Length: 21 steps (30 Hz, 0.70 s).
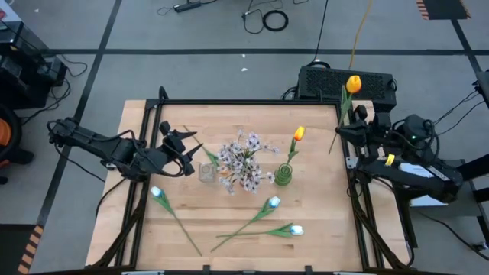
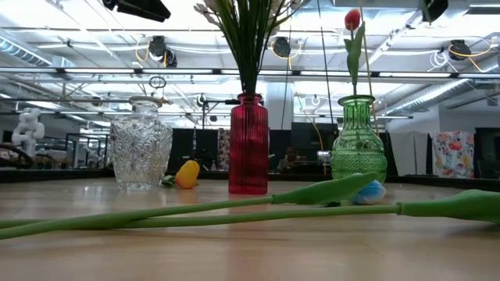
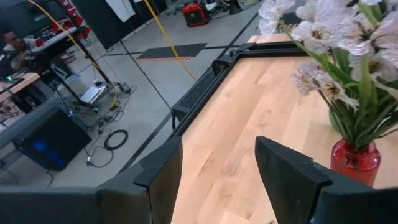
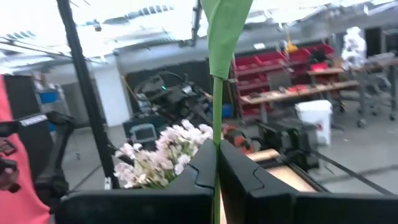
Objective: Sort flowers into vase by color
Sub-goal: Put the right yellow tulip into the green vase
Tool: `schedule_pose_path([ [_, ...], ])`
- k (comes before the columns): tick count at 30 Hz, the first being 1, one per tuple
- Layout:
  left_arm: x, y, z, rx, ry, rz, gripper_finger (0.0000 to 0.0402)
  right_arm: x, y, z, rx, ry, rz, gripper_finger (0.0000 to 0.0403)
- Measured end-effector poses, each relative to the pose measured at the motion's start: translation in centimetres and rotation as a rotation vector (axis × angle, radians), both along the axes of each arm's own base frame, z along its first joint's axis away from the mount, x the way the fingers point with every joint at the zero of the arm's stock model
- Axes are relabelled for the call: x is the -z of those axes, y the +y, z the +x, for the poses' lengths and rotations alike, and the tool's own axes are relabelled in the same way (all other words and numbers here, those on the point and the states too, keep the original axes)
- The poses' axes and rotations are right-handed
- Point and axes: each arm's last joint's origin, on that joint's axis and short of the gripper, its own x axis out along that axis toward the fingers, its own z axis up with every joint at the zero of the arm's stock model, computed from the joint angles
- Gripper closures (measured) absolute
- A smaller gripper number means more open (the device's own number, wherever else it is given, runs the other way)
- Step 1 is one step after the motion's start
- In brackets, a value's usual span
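Observation:
Three vases stand mid-table: a clear glass vase [image 1: 206, 173], a red vase [image 1: 243, 166] full of pale pink-white blossoms, and a green vase [image 1: 284, 176] with one orange tulip [image 1: 298, 134] standing in it. Three white-blue tulips [image 1: 273, 203] lie flat on the near half of the table. My right gripper [image 1: 348, 130] is at the table's right edge, shut on another orange tulip [image 1: 353, 82]. My left gripper [image 1: 192, 147] hovers open just left of the clear vase with nothing between its fingers [image 3: 158, 180]. My right gripper pinches the orange tulip's green stem [image 4: 216, 155] between its two shut fingers [image 4: 239, 177], about midway along the stem. The fingers lie across the stem. The tulip is lifted clear of the table, a leaf [image 4: 227, 31] above the fingers and the flower head past the table's far right corner.
A black frame rail [image 1: 252, 101] runs around the table. A black box [image 1: 336, 80] sits behind the far right corner. In the low view two long stems [image 2: 234, 211] cross the foreground. An orange tulip lies between the vases and the far edge.

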Motion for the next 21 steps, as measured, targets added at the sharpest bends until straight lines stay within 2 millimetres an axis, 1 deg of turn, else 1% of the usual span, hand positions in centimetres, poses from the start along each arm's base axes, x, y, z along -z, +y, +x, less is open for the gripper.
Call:
schedule_pose_path([
  [6, -0.2, 0.1, 0.1, -0.008, -0.023, -0.010, 0.0194, 1.9, -0.2, 2.1, -0.104, -0.088, -0.035, 0.0402],
  [11, -0.2, 0.1, 0.2, -0.005, -0.024, -0.009, 0.0194, 3.2, 0.0, 3.4, -0.176, -0.058, -0.071, 0.0402],
  [18, -0.2, 0.1, 0.1, -0.004, -0.021, -0.007, 0.0194, 3.7, 0.9, 4.8, -0.284, -0.030, -0.148, 0.0402],
  [21, -0.2, 0.1, 0.1, -0.004, -0.022, -0.007, 0.0194, 3.8, 1.4, 5.8, -0.333, -0.027, -0.181, 0.0402],
])
